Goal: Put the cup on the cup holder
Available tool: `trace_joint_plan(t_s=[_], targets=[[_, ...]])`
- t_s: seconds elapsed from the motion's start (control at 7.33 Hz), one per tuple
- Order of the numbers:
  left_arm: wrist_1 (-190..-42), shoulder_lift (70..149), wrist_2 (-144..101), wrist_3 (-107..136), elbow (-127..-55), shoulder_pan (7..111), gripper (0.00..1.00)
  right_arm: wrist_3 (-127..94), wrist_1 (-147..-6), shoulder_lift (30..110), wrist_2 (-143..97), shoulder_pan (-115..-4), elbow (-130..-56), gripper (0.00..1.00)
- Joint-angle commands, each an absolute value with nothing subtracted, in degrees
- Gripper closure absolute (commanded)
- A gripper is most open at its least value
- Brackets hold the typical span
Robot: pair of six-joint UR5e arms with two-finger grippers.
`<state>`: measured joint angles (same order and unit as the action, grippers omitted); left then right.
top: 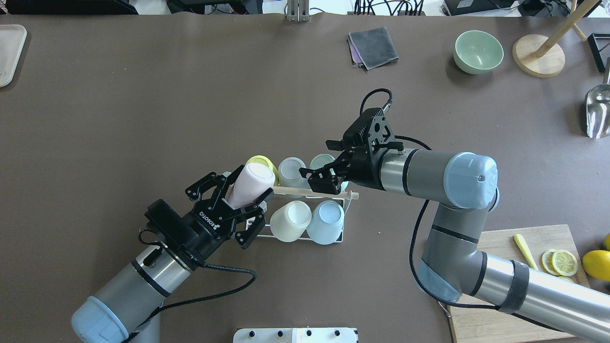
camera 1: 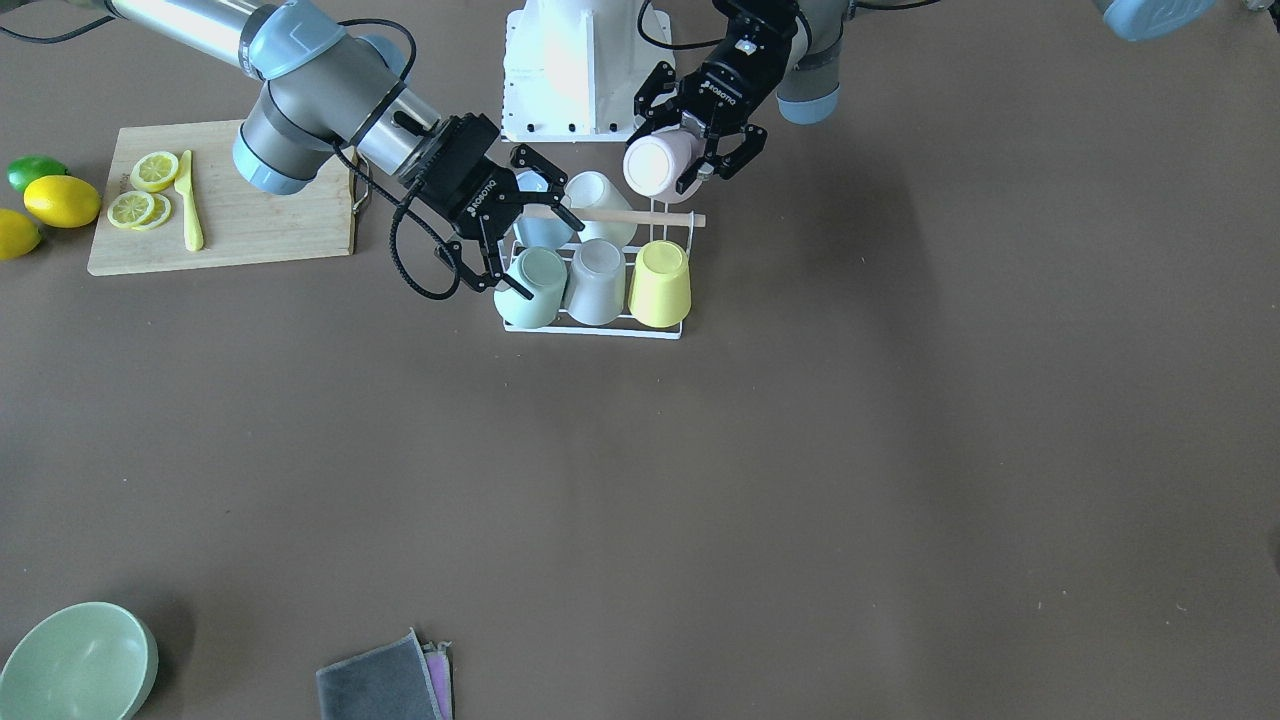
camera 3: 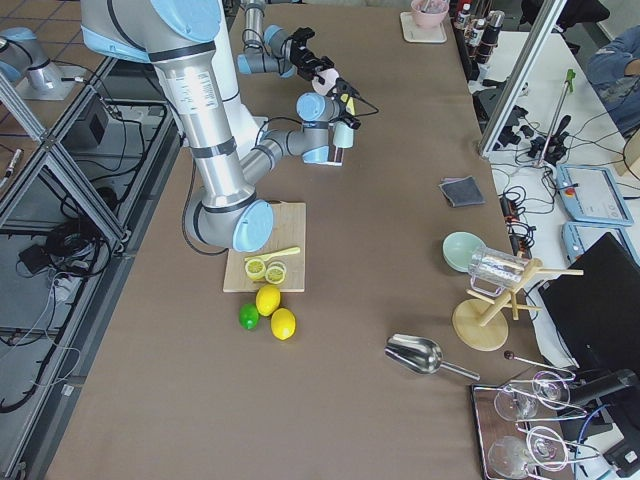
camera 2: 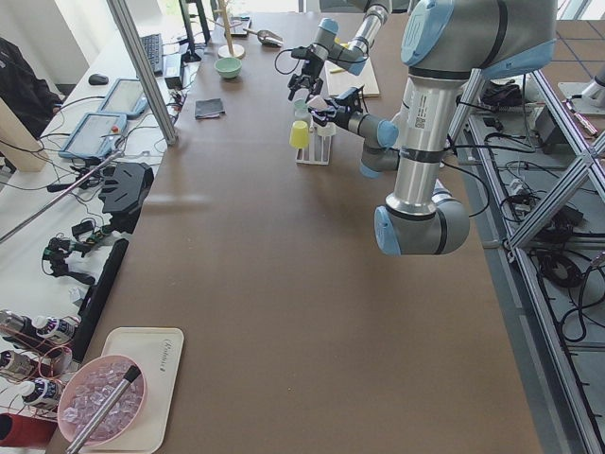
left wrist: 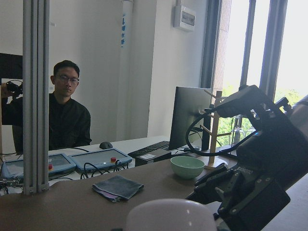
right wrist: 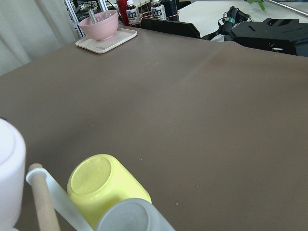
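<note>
The cup holder [camera 1: 592,321], a white wire rack with a wooden rod handle [top: 314,191], stands mid-table near the robot and carries several upturned cups, among them a yellow cup [camera 1: 660,285], a grey cup [camera 1: 597,283] and a green cup [camera 1: 532,288]. My left gripper [top: 248,190] is shut on a pale pink cup [top: 251,183] and holds it tilted above the rack's corner beside the yellow cup; the pink cup also shows in the front view [camera 1: 660,165]. My right gripper [top: 317,159] is open and empty, its jaws spread over the green cup [top: 323,162].
A cutting board [camera 1: 250,230] with lemon slices and a yellow knife lies beside the right arm, with lemons [camera 1: 60,200] past it. A green bowl [top: 478,51], a grey cloth [top: 374,46], a wooden stand [top: 538,59] and a metal scoop [top: 598,112] are at the far side.
</note>
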<state>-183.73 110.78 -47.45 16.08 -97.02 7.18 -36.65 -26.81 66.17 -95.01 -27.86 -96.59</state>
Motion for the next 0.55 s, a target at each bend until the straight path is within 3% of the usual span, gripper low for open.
trace_joint_plan(t_s=[0.0,0.41], targets=[[-183.7,110.8,-47.5,16.1,-96.2,7.2,1.00,-36.7,-26.9,66.2,-95.1,-27.9,-96.6,0.00],[-183.7,111.1,-47.5,16.1,-95.5,7.1,1.00,-36.2,-34.2,65.0,-98.0,-30.1,-98.2,0.00]])
